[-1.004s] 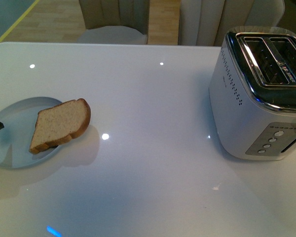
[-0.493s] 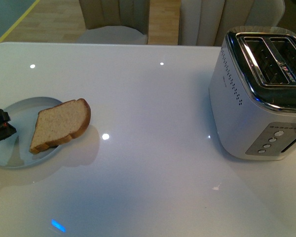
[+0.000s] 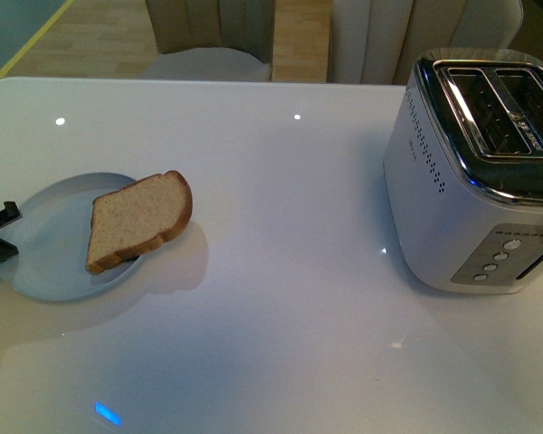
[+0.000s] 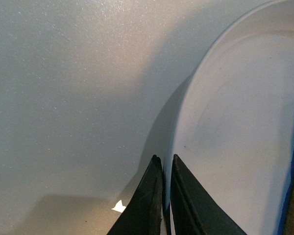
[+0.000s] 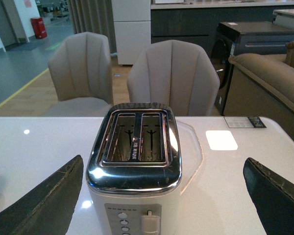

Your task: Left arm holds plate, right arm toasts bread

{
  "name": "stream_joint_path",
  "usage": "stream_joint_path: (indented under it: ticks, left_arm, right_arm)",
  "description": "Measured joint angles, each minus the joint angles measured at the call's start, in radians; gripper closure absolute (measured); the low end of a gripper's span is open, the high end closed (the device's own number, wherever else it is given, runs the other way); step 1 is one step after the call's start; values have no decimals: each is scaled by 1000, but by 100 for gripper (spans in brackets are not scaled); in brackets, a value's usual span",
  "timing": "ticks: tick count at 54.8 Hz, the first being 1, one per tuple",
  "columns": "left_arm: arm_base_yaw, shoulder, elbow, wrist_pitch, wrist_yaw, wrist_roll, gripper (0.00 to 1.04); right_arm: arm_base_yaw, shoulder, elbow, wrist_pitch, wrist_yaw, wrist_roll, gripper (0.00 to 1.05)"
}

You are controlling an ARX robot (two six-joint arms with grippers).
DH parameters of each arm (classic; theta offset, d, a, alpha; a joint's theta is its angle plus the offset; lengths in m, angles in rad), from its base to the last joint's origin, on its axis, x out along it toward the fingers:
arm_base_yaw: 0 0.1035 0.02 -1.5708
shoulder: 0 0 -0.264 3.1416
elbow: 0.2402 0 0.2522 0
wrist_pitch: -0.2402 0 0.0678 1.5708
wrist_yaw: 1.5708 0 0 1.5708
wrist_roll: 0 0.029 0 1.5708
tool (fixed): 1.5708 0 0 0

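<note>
My left pincer (image 4: 162, 159) clamped the glossy pale-blue round plate (image 4: 235, 122) by its rim: stiff, slippery. The brown wholemeal bread slice (image 3: 136, 221) beyond looked soft, so I'd grip its crust.

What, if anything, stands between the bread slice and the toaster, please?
Nothing visible: only bare glossy white tabletop lies between the light brown wholemeal bread slice on the pale blue round plate and the white chrome-topped two-slot toaster.

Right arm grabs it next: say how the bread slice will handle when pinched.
The bread looks thin and porous, so probably light and easily dented. It overhangs the plate rim, so likely reachable from that edge. On the glossy plate it may slide if nudged.
</note>
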Motion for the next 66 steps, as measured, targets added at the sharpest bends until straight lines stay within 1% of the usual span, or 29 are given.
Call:
stream_joint_path:
  ticks: [7,22,30,38,48,54,60,66]
  left_arm:
    - [7,-14,-23,4,33,-83,102]
    - [37,-111,-82,2,72,-164,102]
    - [64,-265,-140,-38,120,-206,102]
    - [63,-429,-182,-116,153,-223,102]
    - [27,-627,-191,-260,179,-241,102]
    - [-20,-735,-183,-372,179,-251,102]
    - [-102,-820,-153,-462,168,-264,102]
    - [-172,-862,-121,-507,152,-273,102]
  right_arm:
    - [0,0,0,0,0,0,9]
    - [0,0,0,0,0,0,9]
    - [0,0,0,0,0,0,9]
    - [0,0,0,0,0,0,9]
    - [0,0,0,0,0,0,9]
    - [0,0,0,0,0,0,9]
    - [0,0,0,0,0,0,9]
    - [0,0,0,0,0,0,9]
